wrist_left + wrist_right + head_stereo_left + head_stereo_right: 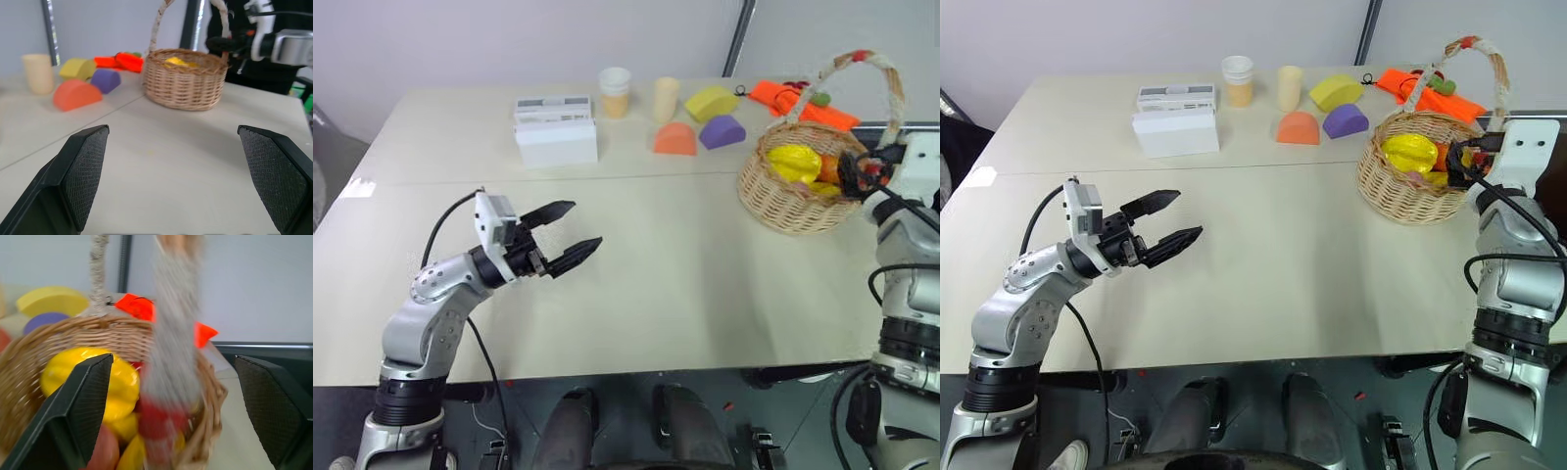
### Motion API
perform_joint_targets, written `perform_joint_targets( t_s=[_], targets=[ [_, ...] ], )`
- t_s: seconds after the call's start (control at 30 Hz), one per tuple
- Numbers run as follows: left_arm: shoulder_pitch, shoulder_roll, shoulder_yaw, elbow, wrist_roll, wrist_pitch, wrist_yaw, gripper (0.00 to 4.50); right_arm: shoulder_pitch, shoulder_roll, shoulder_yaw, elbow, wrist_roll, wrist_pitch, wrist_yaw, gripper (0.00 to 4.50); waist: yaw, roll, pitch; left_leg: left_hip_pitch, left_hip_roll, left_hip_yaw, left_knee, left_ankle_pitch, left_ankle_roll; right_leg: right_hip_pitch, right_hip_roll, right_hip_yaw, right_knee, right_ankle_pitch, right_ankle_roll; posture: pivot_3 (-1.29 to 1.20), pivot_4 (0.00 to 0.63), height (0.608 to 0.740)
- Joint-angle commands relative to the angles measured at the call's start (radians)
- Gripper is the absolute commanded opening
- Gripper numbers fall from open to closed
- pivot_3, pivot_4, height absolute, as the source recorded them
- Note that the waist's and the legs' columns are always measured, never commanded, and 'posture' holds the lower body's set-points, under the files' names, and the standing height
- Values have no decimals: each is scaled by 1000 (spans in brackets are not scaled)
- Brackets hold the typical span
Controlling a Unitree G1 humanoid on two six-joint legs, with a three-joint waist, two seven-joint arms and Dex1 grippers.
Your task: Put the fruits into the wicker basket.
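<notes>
At the table's right edge I see my right gripper (171, 396) spread wide astride the basket (783, 201) handle's red-banded base, holding nothing; smooth yellow ribbed fruits (1408, 153) lie inside the round woven wicker; my left gripper (570, 233) gapes empty over bare tabletop.

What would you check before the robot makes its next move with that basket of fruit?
1. Fruits inside the wicker basket: ok, yellow and orange ones lie in it.
2. Loose fruit on the table: ok, none seen.
3. Right gripper open and holding nothing: ok.
4. Right gripper free of the basket handle: not ok, the handle stands between its fingers.
5. Left gripper open, holding nothing, above bare table: ok.
6. Basket upright: ok.
</notes>
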Motion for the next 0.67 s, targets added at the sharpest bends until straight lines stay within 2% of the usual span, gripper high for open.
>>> perform_joint_targets(
  t_s=[0.03,0.2,0.27,0.37,0.4,0.67],
  targets=[
    [51,37,55,37,65,-13,63,4500,180,-49,-110,-104,64,-81,151,3813,8,0,0,-1,0,0,0,0,0,0,0,0,-1,0,0,0,150,740],
    [121,55,110,78,105,-61,93,4500,331,-44,-154,-196,177,-151,314,3813,-5,1,0,0,0,3,2,-2,4,0,-1,3,-1,0,0,0,150,740],
    [144,56,132,103,124,-78,110,4500,403,-51,-118,-234,180,-181,395,3813,-7,1,-1,3,1,3,2,-3,4,1,0,6,-1,-1,-5,0,150,740],
    [204,53,173,140,159,-113,148,4500,495,-39,10,-324,206,-195,529,3813,-8,1,-1,12,3,3,0,-3,5,9,2,6,-2,-2,-6,0,150,740],
    [220,48,182,141,163,-118,162,4500,500,-34,50,-338,203,-203,551,3813,-8,1,-1,17,8,4,-1,-6,8,14,3,6,-3,-5,-5,0,150,740],
    [310,26,217,118,163,-146,192,4500,390,7,180,-279,190,-221,579,3813,2,1,-1,15,9,5,1,-6,8,13,1,6,-4,-4,-8,0,150,740]
  ],
)
